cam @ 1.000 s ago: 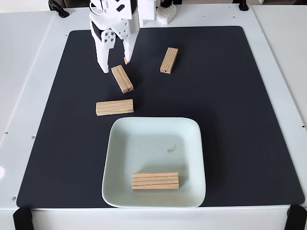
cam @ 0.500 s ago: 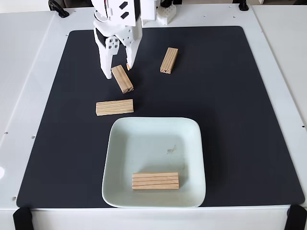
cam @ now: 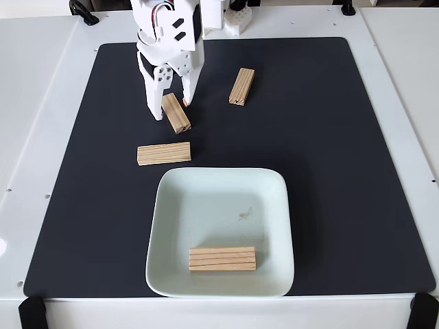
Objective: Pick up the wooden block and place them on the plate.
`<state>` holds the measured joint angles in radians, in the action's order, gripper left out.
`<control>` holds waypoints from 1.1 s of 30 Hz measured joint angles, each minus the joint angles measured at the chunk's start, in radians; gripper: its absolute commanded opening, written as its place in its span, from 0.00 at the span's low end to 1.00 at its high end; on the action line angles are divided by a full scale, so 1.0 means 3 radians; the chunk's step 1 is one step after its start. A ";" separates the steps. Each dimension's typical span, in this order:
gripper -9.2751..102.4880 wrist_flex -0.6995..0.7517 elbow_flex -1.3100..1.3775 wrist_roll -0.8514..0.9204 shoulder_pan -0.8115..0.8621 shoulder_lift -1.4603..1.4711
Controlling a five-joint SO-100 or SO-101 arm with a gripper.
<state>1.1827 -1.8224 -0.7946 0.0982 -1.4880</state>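
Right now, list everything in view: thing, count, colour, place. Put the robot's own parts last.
wooden blocks: four, light wood with dark grain lines; one between the fingers, one upper middle of the mat, one lying left above the plate, one inside the plate near its front edge.
plate: one, pale mint green, square, lower middle of the mat.
mat: one, black, covering most of the table.
table: one, white.
clamps: black, at the two front corners.
gripper: one, white, open, straddling the upper-left block.
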 measured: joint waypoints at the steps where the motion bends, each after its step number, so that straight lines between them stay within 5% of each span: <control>1: 0.29 -0.0005 0.0000 0.0000 0.0010 0.0005; 10: 0.28 -0.0015 -0.0015 0.0000 -0.0010 0.0005; 17: 0.07 -0.0026 -0.0015 0.0000 -0.0015 0.0005; 33: 0.08 -0.0010 -0.0031 0.0077 -0.0046 -0.0368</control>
<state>1.1796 -1.8316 -0.7716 0.0844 -1.5984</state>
